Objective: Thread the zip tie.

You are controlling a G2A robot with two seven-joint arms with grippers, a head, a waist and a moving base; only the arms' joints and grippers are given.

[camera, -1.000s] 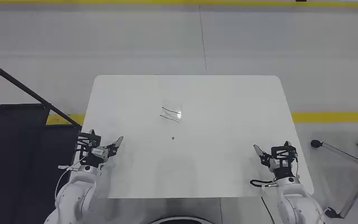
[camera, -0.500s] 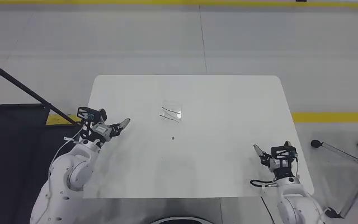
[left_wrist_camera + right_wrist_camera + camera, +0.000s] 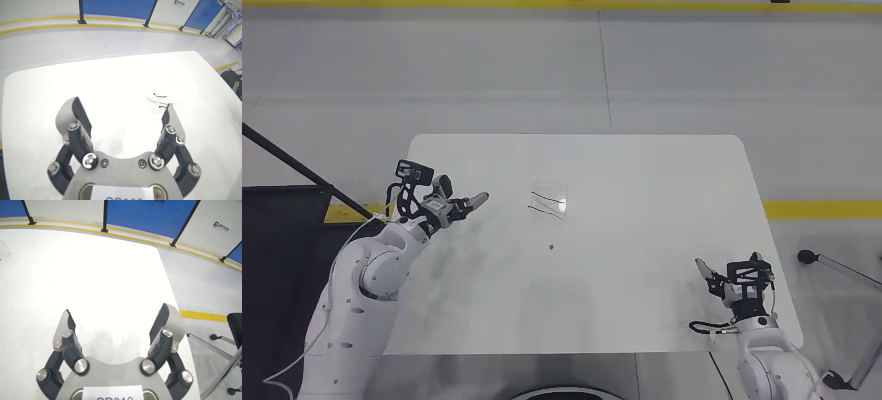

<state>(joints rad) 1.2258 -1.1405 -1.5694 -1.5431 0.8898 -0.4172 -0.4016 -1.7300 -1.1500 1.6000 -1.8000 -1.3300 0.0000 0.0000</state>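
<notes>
The zip ties lie flat a little left of the middle of the white table (image 3: 662, 180), and neither gripper touches them. One black zip tie (image 3: 545, 194) is on the far side, and a second black zip tie (image 3: 544, 210) lies just beside it on the side nearer the robot, the two roughly parallel. The left gripper (image 3: 474, 203) hangs over the table to the left of them, near but clearly apart, with its fingertips pointing toward them. In the left wrist view this gripper (image 3: 122, 103) has its jaws spread wide with nothing between the ribbed pads (image 3: 83, 115). The thin black ties appear beyond the tip of one finger, resting on the tabletop. The right gripper (image 3: 707, 277) is at the near right corner of the table, well apart from the ties. Its wrist view shows it (image 3: 115, 308) spread open as well, with bare table between the fingers. Both ties lie across a clear plastic piece (image 3: 560, 190), a faint pale square with a bright glint. It cannot be told whether they are inside it or simply on top of it. A small dark speck (image 3: 550, 246) sits on the table nearer the robot than the ties.
</notes>
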